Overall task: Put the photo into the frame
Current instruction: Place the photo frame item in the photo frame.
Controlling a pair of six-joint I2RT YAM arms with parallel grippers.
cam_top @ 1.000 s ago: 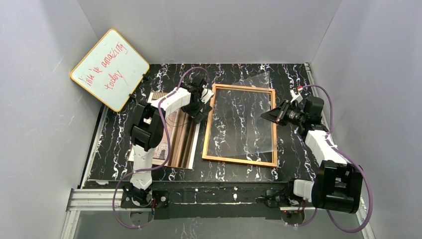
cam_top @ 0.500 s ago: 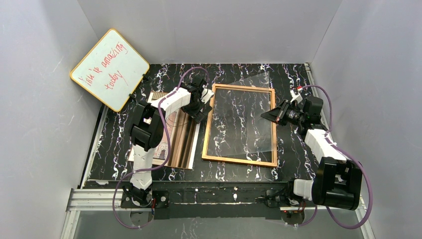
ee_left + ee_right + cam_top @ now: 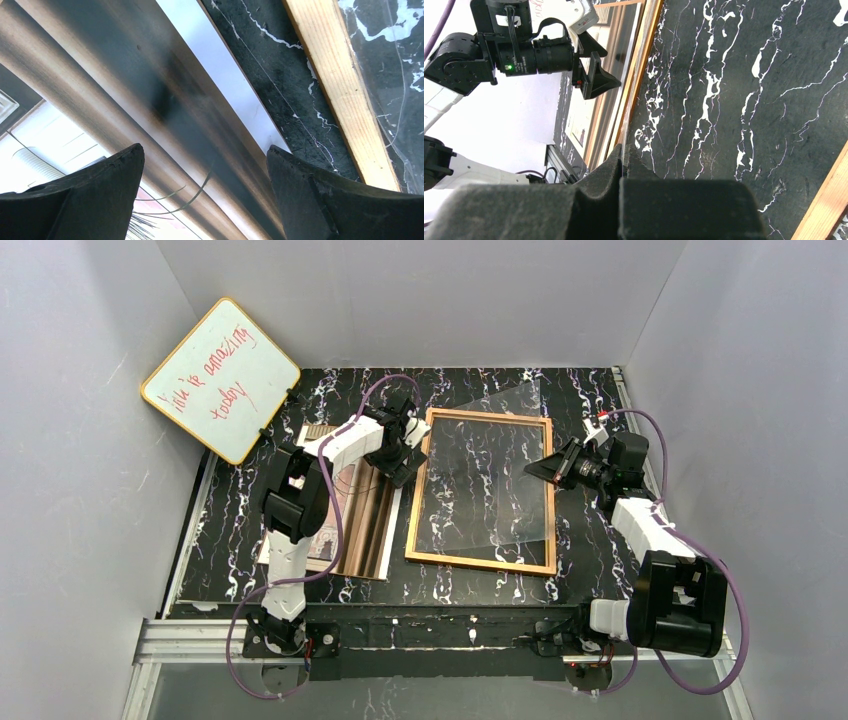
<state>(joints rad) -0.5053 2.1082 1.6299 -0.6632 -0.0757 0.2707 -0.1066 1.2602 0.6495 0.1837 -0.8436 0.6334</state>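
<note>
Little has changed over the last second: the right arm (image 3: 650, 530) has edged slightly toward the far side and the clear pane (image 3: 500, 470) it carries has shifted a touch with it, while the left arm (image 3: 300, 490) has kept its place; the photo (image 3: 362, 530) lies flat on the counter (image 3: 580, 390) just left of the frame (image 3: 479, 562), its long right edge running beside the frame's left rail with a narrow strip of black marble between them; part of the print is hidden under the left arm; the left jaws hang wide apart right above that edge of the photo, gripping nothing, and the brown curtain bands show between them in the wrist view; the frame lies flat mid-counter, marble visible through its opening; the pane sits askew over the frame, its far corner jutting past the far rail; the right jaws are pressed together on the pane's right edge, near the frame's right rail; a whiteboard (image 3: 220, 380) with red writing leans against the left wall.
</note>
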